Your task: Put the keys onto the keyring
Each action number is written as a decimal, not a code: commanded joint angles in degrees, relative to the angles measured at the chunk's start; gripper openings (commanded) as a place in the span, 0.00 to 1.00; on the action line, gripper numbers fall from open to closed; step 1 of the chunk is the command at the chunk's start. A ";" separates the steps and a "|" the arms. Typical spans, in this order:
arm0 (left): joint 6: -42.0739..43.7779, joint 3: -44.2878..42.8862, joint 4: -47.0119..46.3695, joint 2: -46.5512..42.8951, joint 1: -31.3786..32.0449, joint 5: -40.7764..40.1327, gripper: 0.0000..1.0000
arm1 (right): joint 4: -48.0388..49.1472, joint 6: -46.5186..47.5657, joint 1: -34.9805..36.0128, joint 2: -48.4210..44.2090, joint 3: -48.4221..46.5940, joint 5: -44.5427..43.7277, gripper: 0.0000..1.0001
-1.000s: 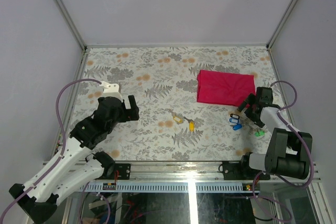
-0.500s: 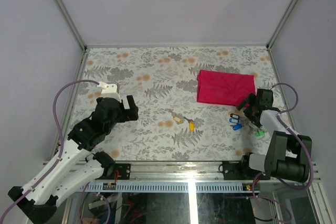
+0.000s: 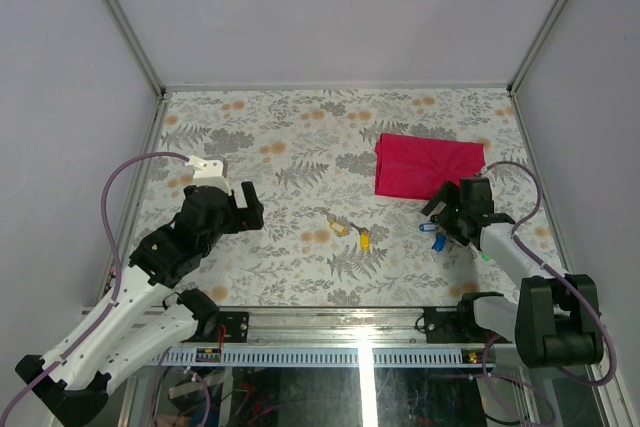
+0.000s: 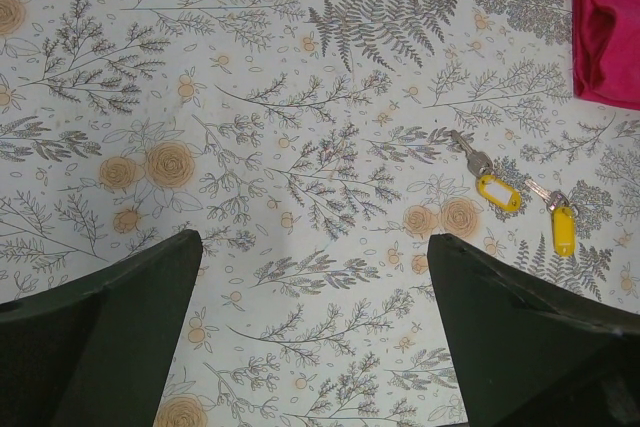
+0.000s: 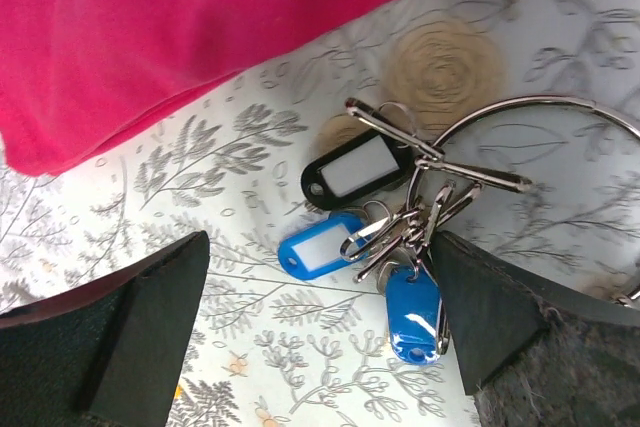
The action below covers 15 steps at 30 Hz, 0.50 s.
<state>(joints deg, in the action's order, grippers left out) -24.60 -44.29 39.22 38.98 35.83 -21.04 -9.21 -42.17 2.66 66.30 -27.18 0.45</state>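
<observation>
The right gripper (image 3: 452, 215) swings inward and now hangs wide open, holding nothing, over the keyring (image 5: 540, 101) beside the red cloth (image 5: 150, 27), blue-tagged keys (image 5: 320, 247) seemingly already threaded, while yellow-tagged keys (image 4: 497, 190) lie well apart, unclaimed.

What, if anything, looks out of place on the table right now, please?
Nothing looks damaged or spilled. Only the two yellow-tagged keys stand out: they lie by themselves, well apart from the keyring, where the black-tagged key and blue-tagged keys are bunched beside the red cloth.
</observation>
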 commanded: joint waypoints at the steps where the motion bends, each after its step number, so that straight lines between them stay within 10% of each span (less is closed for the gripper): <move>1: 0.25 -0.19 -2.62 -0.20 -0.34 -1.31 1.00 | 0.56 -3.61 4.16 3.14 1.52 3.55 0.99; 15: 0.10 -0.04 -2.62 -0.75 -0.29 -1.38 1.00 | 3.61 -6.95 25.52 20.12 -12.24 -4.05 0.99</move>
<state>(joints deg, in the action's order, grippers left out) -24.60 -44.29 39.22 38.92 35.83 -21.08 -3.60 -47.03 22.79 79.33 -35.31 -1.54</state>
